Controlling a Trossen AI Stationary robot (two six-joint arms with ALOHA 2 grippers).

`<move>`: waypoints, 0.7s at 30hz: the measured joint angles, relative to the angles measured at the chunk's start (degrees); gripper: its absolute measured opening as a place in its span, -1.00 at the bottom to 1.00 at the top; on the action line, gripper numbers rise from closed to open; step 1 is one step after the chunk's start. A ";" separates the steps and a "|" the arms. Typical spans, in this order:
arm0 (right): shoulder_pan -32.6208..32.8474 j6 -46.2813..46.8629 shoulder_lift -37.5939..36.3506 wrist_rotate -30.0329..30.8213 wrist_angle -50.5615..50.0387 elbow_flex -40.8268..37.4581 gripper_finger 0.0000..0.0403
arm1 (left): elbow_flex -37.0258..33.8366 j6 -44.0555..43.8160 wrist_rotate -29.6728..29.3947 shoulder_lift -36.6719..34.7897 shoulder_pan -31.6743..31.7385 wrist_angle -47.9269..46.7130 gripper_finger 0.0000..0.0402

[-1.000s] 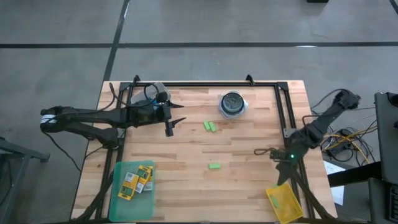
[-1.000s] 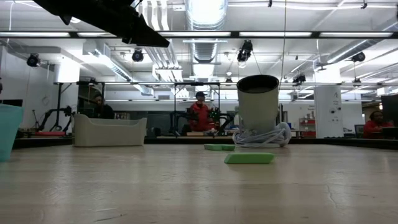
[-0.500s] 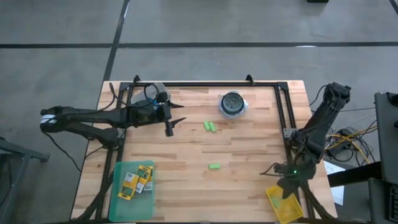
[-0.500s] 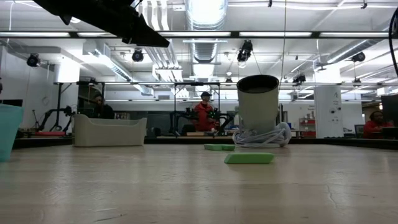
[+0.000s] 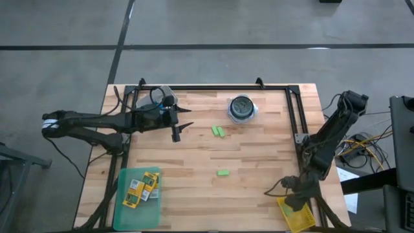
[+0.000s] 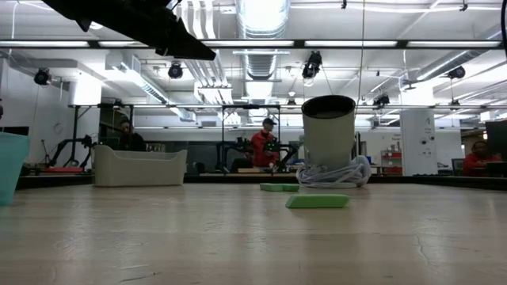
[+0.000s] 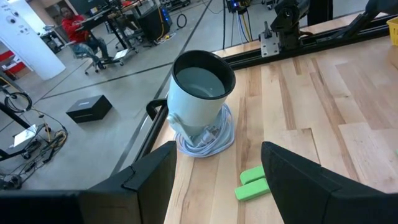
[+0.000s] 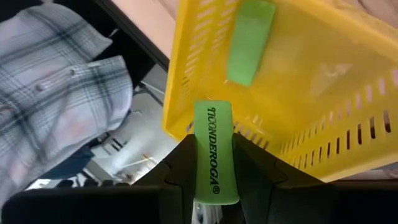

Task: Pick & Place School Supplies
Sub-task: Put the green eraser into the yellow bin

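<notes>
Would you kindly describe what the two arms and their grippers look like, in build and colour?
Both arms are dark, slender, jointed links. The left gripper ends in two tapering black fingers, broad and wedge-shaped seen from its wrist. A cable bundle loops at that arm's wrist. The right gripper has matching dark fingers; a small green light glows on that arm, and loose cables lie beside its base.

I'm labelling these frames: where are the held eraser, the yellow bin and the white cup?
held eraser (image 8: 212, 152), right wrist view, middle of printed face.
yellow bin (image 8: 186, 74), right wrist view, slotted side wall.
white cup (image 7: 198, 99), left wrist view, outer wall.
</notes>
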 joint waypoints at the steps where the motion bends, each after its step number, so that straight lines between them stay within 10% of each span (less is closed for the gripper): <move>1: 0.00 0.00 0.43 0.05 -0.69 0.31 -0.58 | 0.00 0.00 0.00 0.00 0.01 0.02 0.20; 21: 0.00 -1.31 3.42 0.89 -7.42 2.07 -0.36 | 0.00 0.00 0.00 -0.02 0.01 0.00 0.20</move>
